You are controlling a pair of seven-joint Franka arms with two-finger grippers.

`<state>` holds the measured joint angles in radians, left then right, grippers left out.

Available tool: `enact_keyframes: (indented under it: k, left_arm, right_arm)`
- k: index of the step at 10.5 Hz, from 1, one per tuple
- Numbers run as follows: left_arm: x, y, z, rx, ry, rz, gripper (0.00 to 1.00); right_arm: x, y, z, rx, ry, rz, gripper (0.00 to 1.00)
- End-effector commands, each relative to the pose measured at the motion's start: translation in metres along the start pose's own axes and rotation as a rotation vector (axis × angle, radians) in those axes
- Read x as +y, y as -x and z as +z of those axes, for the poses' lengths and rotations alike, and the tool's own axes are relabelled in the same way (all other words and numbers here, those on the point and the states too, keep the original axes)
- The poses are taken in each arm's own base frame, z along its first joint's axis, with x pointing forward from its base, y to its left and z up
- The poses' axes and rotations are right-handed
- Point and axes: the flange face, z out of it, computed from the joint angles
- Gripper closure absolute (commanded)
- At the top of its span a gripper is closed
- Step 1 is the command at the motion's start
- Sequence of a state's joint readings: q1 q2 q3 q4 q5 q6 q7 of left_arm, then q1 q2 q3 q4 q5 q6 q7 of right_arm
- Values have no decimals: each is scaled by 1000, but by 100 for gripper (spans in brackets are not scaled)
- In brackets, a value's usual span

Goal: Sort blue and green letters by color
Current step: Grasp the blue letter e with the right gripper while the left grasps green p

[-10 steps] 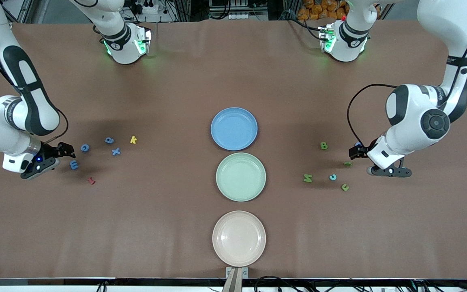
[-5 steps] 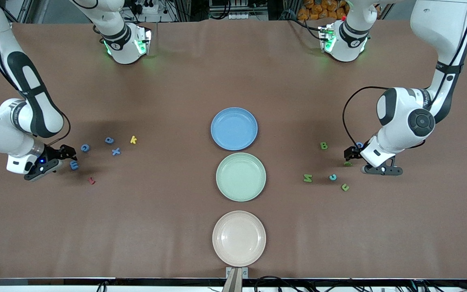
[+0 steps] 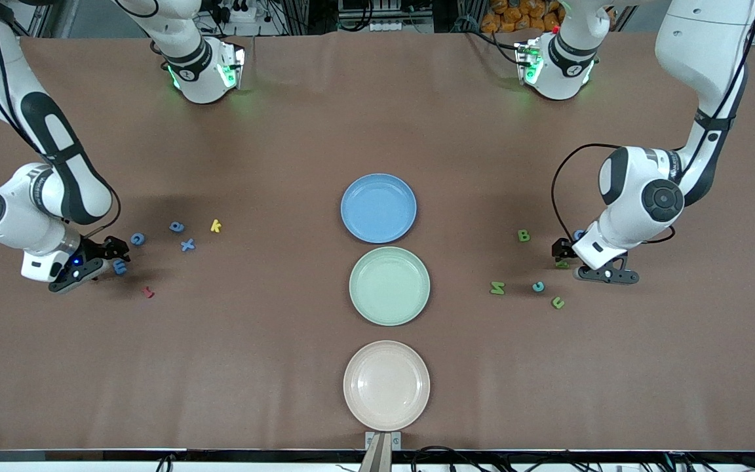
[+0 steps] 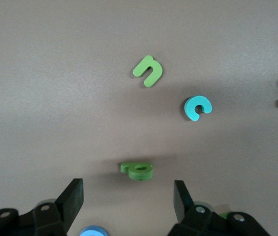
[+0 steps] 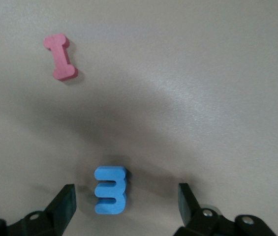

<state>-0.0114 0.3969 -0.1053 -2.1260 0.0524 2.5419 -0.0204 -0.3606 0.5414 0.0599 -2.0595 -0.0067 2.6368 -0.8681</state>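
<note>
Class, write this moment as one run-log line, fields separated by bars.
left gripper: open, above green letter | right gripper: open, around blue E | blue plate, green plate: no letters yet

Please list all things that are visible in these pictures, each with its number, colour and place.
Plates: three, blue, green, beige; in a row mid-table, beige nearest the front camera.
Blue letters: six; four toward the right arm's end, including the E; two toward the left arm's end, including a c.
Green letters: four; toward the left arm's end.
Yellow letter: one; beside the blue group.
Red letter: one; nearer the front camera than the E.
Table: one, brown.
Right gripper: open, over the E.
Left gripper: open, over one green letter.
</note>
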Motion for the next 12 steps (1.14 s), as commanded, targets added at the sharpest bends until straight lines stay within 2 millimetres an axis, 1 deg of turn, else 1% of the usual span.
enact_keyframes:
  k: [1, 2, 3, 4, 6, 7, 8, 11, 12]
  left_arm:
    - [5, 3, 16, 11, -9, 7, 21]
    - [6, 4, 21, 6, -11, 13, 23]
    - [6, 4, 26, 4, -14, 21, 25]
    - [6, 5, 31, 5, -13, 23, 25]
    - [6, 5, 34, 4, -12, 23, 28]
    - [6, 5, 36, 4, -12, 22, 30]
    - [6, 5, 36, 2, -12, 24, 34]
    - [6, 5, 38, -1, -11, 27, 37]
    - [6, 5, 39, -1, -11, 28, 42]
  right_arm:
    - [-13, 4, 12, -7, 14, -33, 30]
    - [-13, 3, 11, -4, 22, -38, 63]
    - [-14, 3, 11, -9, 26, -48, 82]
    - [-12, 4, 11, -10, 27, -40, 84]
    - [-12, 4, 11, -11, 26, -31, 97]
    - [-12, 4, 10, -12, 25, -15, 100]
    - [-12, 4, 9, -11, 26, -5, 100]
    - [-7, 2, 3, -2, 31, 25, 100]
    - [-5, 0, 1, 3, 35, 50, 100]
